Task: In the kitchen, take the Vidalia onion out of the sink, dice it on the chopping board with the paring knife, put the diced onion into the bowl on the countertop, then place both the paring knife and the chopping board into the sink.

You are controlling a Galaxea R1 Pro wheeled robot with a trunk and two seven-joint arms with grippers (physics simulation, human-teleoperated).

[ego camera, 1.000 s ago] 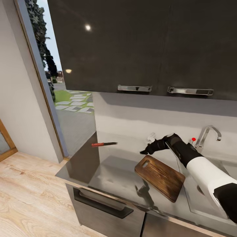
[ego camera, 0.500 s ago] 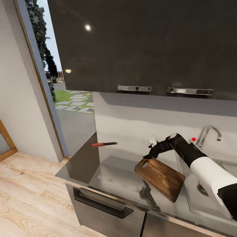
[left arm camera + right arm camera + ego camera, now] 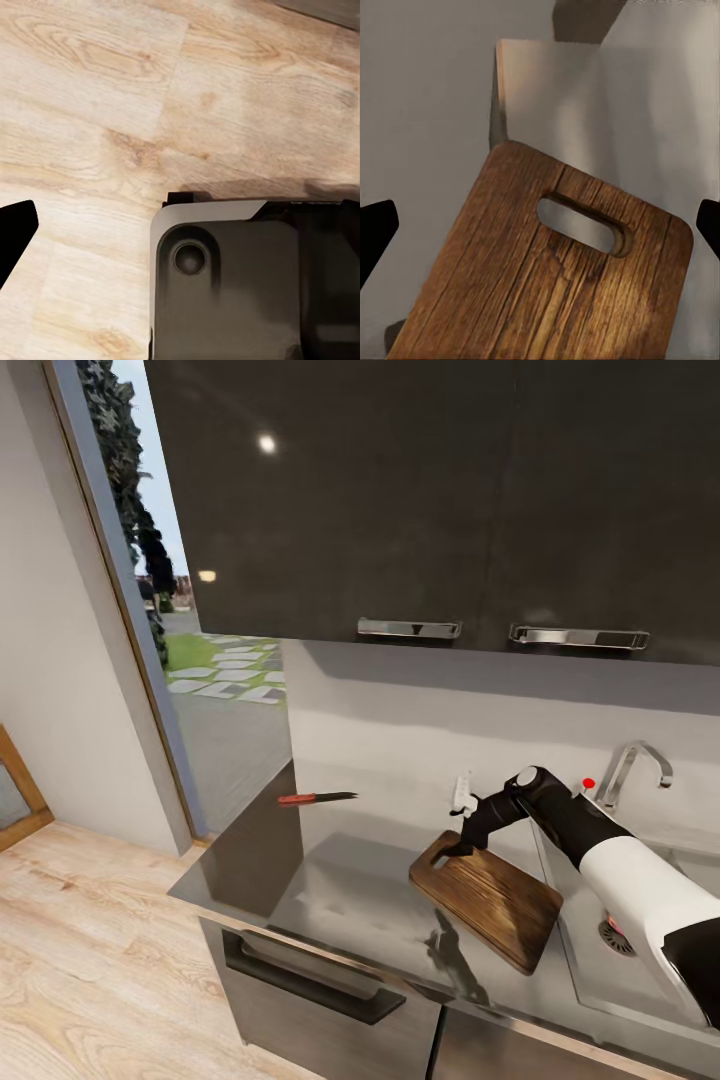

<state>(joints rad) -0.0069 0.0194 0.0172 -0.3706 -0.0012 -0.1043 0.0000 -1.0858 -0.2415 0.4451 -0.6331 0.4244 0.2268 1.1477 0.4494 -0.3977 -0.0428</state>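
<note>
I have the right hand (image 3: 462, 847) poised over the handle end of the chopping board (image 3: 487, 897), pointing down at it, its fingers spread wide with nothing between them. In the right wrist view the board's handle slot (image 3: 583, 223) sits midway between the two dark fingertips, which I judge is the line-up for gripping that end. The board lies flat and slantwise on the grey worktop (image 3: 350, 880), its far-left corner under my hand and its right edge just beside the sink (image 3: 640, 970). The tap (image 3: 633, 768) stands at the sink's far side. The paring knife (image 3: 316, 798) lies well apart to the far left, near the worktop's edge. Bare worktop surrounds the board on the left. The left hand's state I cannot tell; its camera looks at the wooden floor (image 3: 97, 90).
</note>
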